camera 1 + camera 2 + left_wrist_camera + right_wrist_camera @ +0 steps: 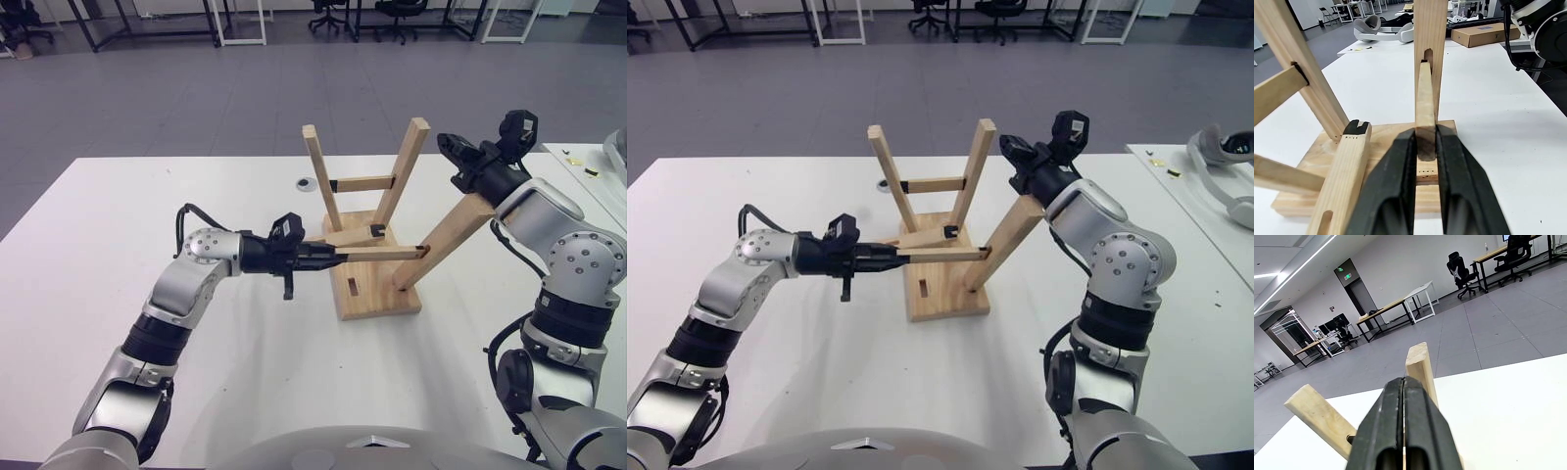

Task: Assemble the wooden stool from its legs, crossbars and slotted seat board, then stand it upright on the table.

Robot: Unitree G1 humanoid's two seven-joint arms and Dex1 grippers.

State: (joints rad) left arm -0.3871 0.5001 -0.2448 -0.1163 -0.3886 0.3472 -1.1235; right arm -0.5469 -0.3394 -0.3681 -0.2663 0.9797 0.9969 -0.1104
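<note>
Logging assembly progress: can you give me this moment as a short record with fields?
seat board: flat on the table
standing legs: two, joined by fitted crossbar
left end effector: shut on loose crossbar, its tip at tilted leg slot
right end effector: shut, at tilted leg's top
status: upside down, unfinished

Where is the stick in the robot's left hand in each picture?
Left eye: crossbar mid-picture, level, from left gripper to tilted leg.
Right eye: same, slightly left of centre.
Left wrist: dead centre, clamped, pointing away.
Right wrist: not in it.
Landmark: the tilted leg's slot at its tip.
</note>
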